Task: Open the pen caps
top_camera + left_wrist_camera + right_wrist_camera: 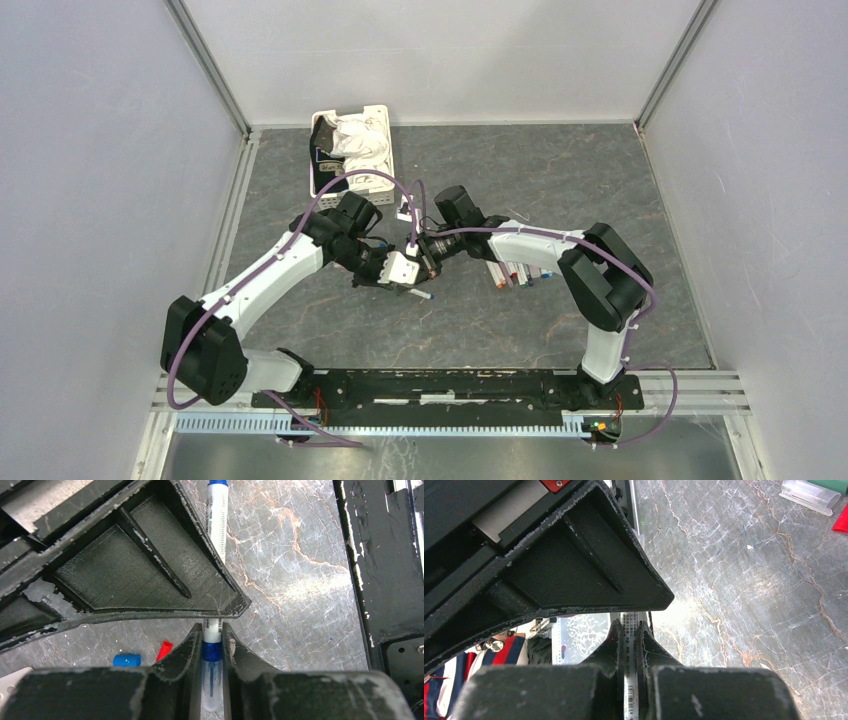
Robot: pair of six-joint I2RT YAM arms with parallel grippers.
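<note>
My two grippers meet over the middle of the table. My left gripper (212,640) (403,270) is shut on the cap end of a white-barrelled pen (217,525), at its blue collar and clear cap (212,680). My right gripper (629,635) (432,252) is shut on the same pen's printed white barrel (630,680). The barrel passes behind the right finger and ends in a blue tip. A loose blue cap (126,660) and a red cap (164,650) lie on the table beside the left fingers. Several more pens (515,272) lie in a row under the right arm.
A white slotted basket (390,160) holding white cloth stands at the back, left of centre. A clear cap (809,492) and a red piece (841,522) lie on the marbled grey table. A short white piece with a blue tip (422,294) shows just below the grippers.
</note>
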